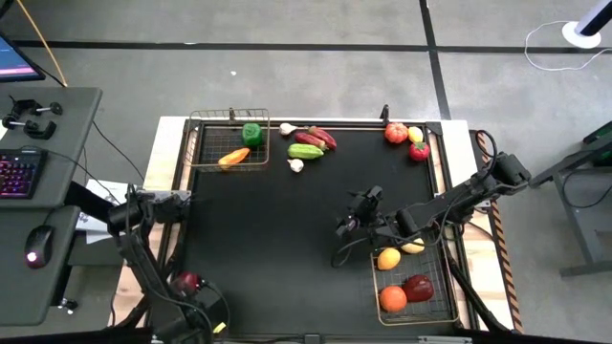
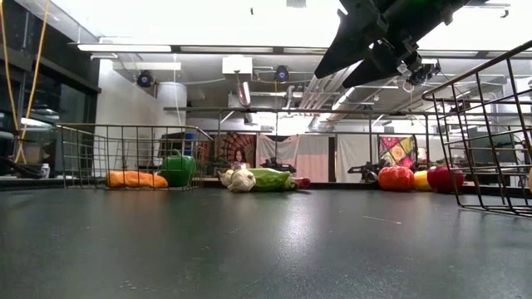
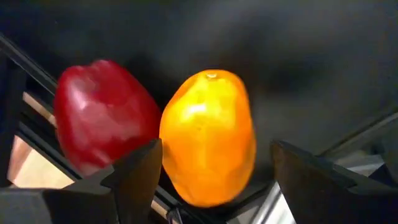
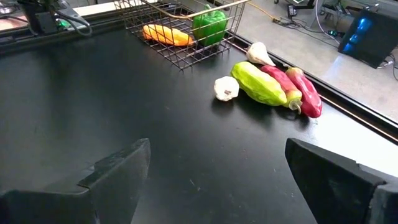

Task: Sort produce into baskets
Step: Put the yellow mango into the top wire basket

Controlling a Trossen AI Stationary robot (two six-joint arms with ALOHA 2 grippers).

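A black mat (image 1: pixel 277 239) covers the table, and the sorting is well underway. The small basket (image 1: pixel 199 162) at the far left corner holds a green pepper (image 1: pixel 251 134) and a carrot (image 1: pixel 233 157), so that looks like the vegetable side. The large basket (image 1: pixel 442 308) at the near right has an orange (image 1: pixel 393 298), an apple (image 1: pixel 418 287) and a lemon (image 1: pixel 388 258), which makes it the fruit side.

The right gripper (image 1: pixel 346 229) hangs over the middle of the mat, just beside the large basket. Its fingers are spread wide with nothing between them, and it points toward the loose group along the far edge: a cucumber (image 4: pixel 258 84), two garlic bulbs (image 4: pixel 226 88) and dark-red pieces (image 4: pixel 303 92). That is probably its next target. More red and yellow pieces (image 1: pixel 396 133) wait at the far right corner.

The left gripper (image 3: pixel 216 149) sits low over the mat's near-left corner. Its fingers are parted either side of a yellow-orange fruit (image 3: pixel 208 134), with a red fruit (image 3: pixel 102 112) touching it. Whether the fingers actually touch the yellow-orange fruit cannot be told.
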